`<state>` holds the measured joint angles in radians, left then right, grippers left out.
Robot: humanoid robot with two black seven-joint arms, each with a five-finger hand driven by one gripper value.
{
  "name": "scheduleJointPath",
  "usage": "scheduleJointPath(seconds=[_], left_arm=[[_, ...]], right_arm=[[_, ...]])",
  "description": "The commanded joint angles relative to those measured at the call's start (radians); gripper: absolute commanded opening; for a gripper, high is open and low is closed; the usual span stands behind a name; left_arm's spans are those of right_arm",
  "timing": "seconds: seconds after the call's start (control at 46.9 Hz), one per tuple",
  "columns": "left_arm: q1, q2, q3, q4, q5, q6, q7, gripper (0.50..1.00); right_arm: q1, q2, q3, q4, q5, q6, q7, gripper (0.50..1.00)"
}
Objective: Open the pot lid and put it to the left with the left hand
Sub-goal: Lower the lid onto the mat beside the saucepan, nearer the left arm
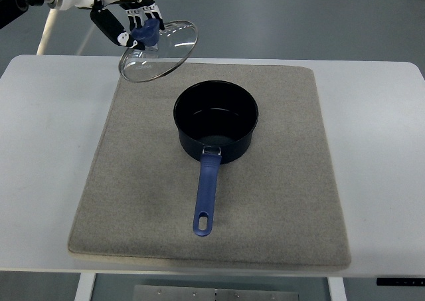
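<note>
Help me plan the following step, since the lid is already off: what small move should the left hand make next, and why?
Probably lower the lid toward the mat left of the pot. The left hand grips the lid's blue knob and holds it tilted in the air, up and left of the open pot, so it only remains to set it down.

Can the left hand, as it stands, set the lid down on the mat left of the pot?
Probably yes: the left hand holds the glass lid tilted, and the mat left of the pot lies bare.
</note>
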<state>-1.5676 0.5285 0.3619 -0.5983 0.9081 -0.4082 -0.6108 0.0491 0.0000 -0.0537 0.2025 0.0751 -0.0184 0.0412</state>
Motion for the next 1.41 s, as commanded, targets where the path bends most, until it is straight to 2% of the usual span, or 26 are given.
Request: scheduleJointPath(seconds=[0.0, 0.469, 0.725, 1.088, 1.387], left_arm=[[0.003, 0.030, 0.003, 0.000, 0.012, 0.000, 0.000, 0.500], [0.044, 0.067, 0.012, -0.008, 0.181, 0.015, 0.000, 0.500], [0.106, 0.051, 0.011, 0.002, 0.247, 0.063, 0.000, 0.500], [0.139, -0.021, 0.022, 0.003, 0.292, 0.068, 0.000, 0.500], [0.144, -0.047, 0.049, 0.008, 0.292, 0.103, 0.000, 0.500]], right_arm=[[0.000, 0.000, 0.000, 0.000, -0.001, 0.000, 0.000, 0.915], [0.000, 0.000, 0.000, 0.000, 0.000, 0.000, 0.000, 0.915], [0.000, 0.000, 0.000, 0.000, -0.001, 0.000, -0.001, 0.915], [0.000, 0.000, 0.000, 0.000, 0.000, 0.000, -0.001, 0.915], [0.000, 0.000, 0.000, 0.000, 0.000, 0.000, 0.000, 0.915]])
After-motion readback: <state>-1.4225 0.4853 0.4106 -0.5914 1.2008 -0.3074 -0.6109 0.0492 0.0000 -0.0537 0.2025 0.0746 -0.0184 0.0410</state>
